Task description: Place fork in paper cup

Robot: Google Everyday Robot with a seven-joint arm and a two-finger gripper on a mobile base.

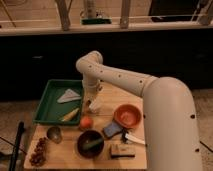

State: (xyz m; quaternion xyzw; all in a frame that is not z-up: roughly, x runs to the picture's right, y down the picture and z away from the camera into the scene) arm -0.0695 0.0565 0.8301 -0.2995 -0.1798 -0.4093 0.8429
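Note:
My gripper hangs down from the white arm over the left middle of the wooden table, beside the green tray. The paper cup, short and white, stands just below and to the right of the gripper, close to it or touching; I cannot tell which. The fork does not show; it is hidden or out of view.
The green tray holds a grey triangular piece and a yellow stick. A small orange fruit, an orange bowl, a dark brown bowl, a white-bladed tool, a blue card, a brown block, a grey cup and dried fruit crowd the table.

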